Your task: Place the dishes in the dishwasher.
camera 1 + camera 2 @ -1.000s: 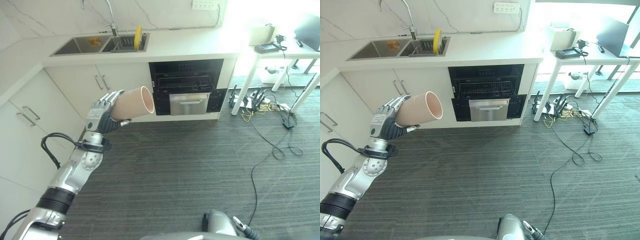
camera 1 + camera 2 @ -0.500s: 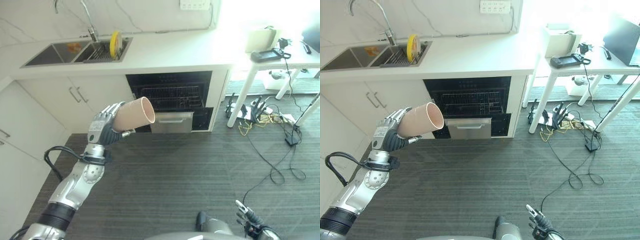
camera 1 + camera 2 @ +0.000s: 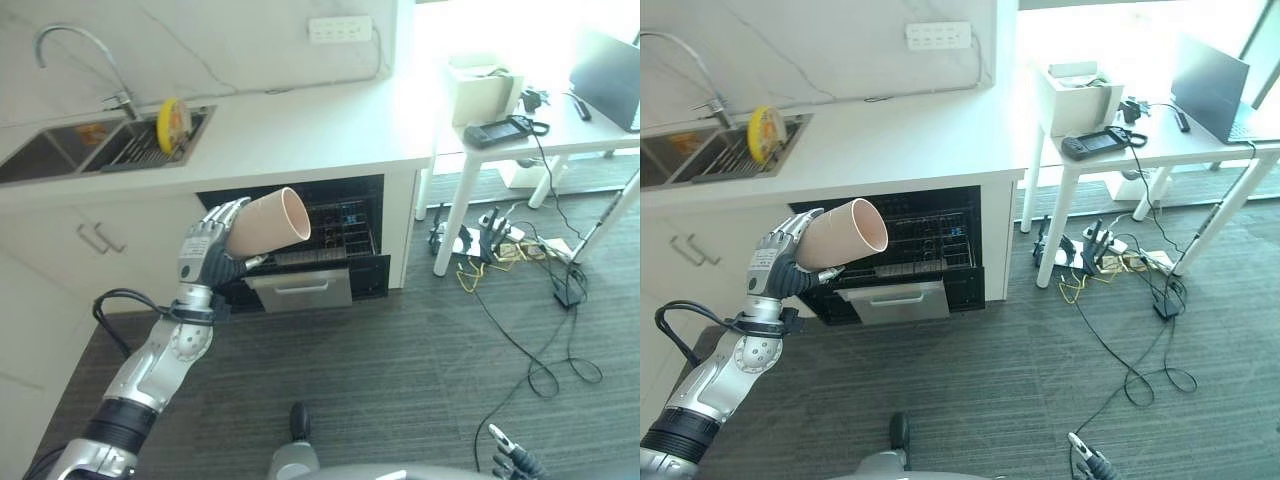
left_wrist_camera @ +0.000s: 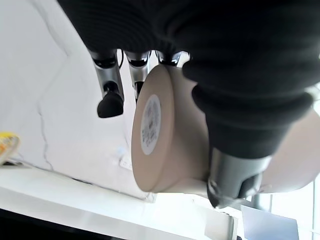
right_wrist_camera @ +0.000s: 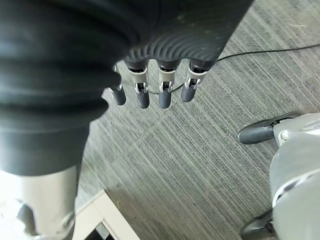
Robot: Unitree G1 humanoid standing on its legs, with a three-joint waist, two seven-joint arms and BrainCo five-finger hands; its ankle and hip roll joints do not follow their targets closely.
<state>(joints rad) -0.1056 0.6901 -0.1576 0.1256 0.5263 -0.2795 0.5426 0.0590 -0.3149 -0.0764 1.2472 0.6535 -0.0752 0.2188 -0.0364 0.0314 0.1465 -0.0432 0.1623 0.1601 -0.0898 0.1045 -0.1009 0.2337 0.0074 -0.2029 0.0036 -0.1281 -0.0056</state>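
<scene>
In the left eye view, a tan cup (image 3: pixel 266 220) is held on its side by the left robot hand (image 3: pixel 205 252), with its open mouth turned to the right, in front of the open dishwasher (image 3: pixel 315 245) built in under the white surface (image 3: pixel 330 130). The cup is seen in front of the dishwasher's dark opening, above its steel drawer front (image 3: pixel 300 290). A yellow dish (image 3: pixel 168 124) stands upright in the sink rack (image 3: pixel 140 148) beside the tap (image 3: pixel 75 55).

In the right eye view, the same cup (image 3: pixel 843 234) is seen raised above the grey carpet floor (image 3: pixel 1040 370), level with the wire rack (image 3: pixel 910 245) inside the dishwasher. A white side table (image 3: pixel 1140 150) stands well apart.

In the left wrist view, the cup's flat base (image 4: pixel 152 127) is seen close up, with the fingers (image 4: pixel 111 97) and thumb curled round its body.

In the right wrist view, the right robot hand (image 5: pixel 150 85) is seen over the carpet, its fingers relaxed and nothing grasped.
</scene>
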